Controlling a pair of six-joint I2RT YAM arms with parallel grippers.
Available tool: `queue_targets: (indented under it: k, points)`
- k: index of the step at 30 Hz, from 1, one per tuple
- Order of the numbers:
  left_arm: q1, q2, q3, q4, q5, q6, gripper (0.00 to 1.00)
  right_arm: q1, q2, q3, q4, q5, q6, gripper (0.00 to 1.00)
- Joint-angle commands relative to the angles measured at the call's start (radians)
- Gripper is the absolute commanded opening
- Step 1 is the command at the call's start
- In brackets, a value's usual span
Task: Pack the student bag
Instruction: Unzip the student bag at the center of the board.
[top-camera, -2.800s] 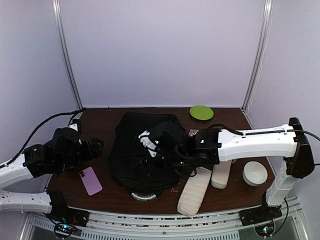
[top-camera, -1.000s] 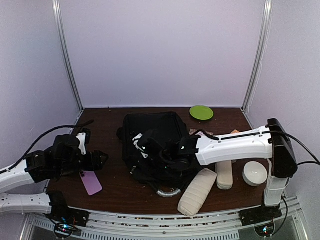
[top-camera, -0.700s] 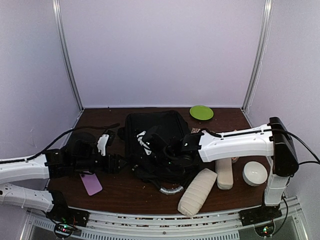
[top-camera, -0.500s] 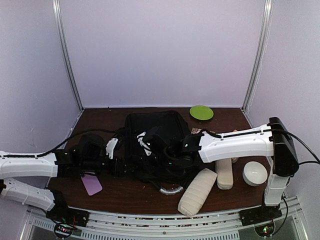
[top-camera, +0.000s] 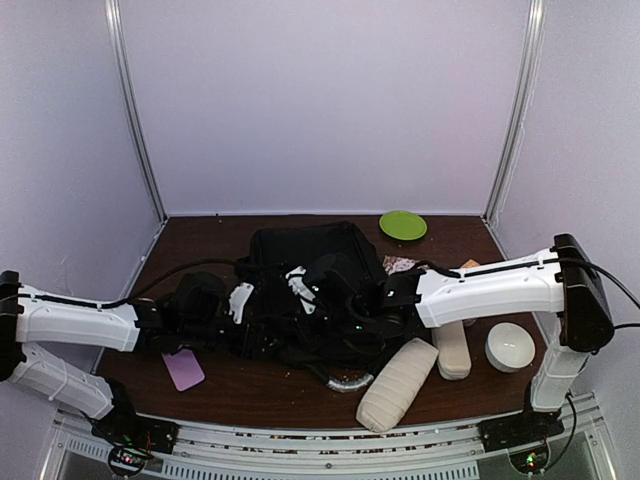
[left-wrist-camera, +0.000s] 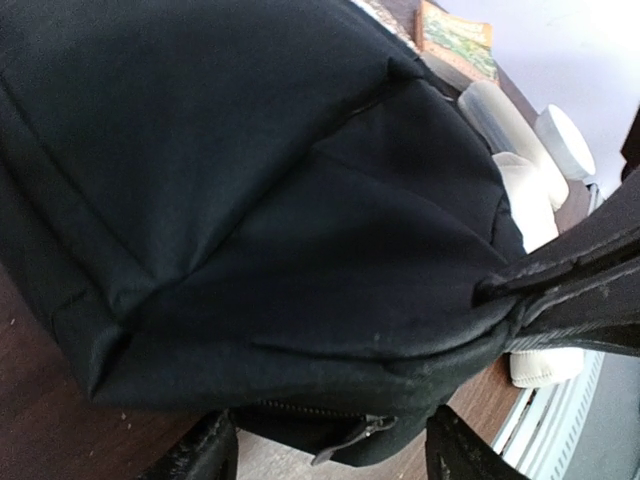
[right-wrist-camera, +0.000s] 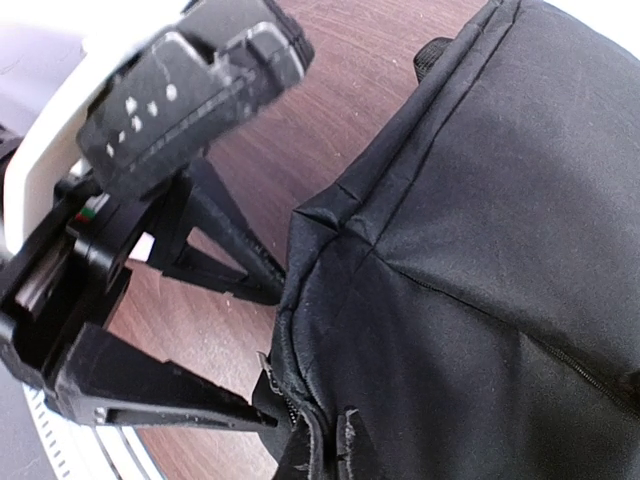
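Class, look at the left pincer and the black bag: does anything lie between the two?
Nothing visible does. The left pincer stands open right at the bag, its tips at the fabric either side of a zipper pull. The purple phone lies nearer the table's front, off that line.

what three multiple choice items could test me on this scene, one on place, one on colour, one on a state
1. Where is the plate?
a) back right
b) front left
c) front centre

2. What colour is the phone?
a) green
b) purple
c) black

3. What is the right gripper doing?
a) standing wide open
b) shut on nothing
c) shut on the bag

Answers:
1 a: the top view shows it far back, to the right of the bag.
2 b: it shows as a pale purple slab lying in front of the bag's left side.
3 c: in the left wrist view its fingers meet on a gathered pinch of the bag's fabric.
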Motion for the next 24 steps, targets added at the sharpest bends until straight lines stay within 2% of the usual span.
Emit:
queue_targets:
  k: [1,5,11,18,24]
  points:
    - [-0.002,0.030,0.010,0.132,0.066,0.058,0.67,-0.013,-0.089,-0.047,0.100,-0.059,0.013,0.00]
    - [-0.002,0.062,0.026,0.163,0.113,0.074,0.66,-0.018,-0.110,-0.073,0.116,-0.075,0.014,0.00]
    - [-0.002,0.098,0.039,0.167,0.147,0.082,0.57,-0.031,-0.124,-0.086,0.121,-0.081,0.023,0.00]
    - [-0.002,0.090,0.022,0.169,0.164,0.079,0.33,-0.040,-0.128,-0.096,0.134,-0.085,0.032,0.00]
    - [-0.002,0.089,0.015,0.158,0.163,0.078,0.19,-0.043,-0.129,-0.095,0.135,-0.085,0.032,0.00]
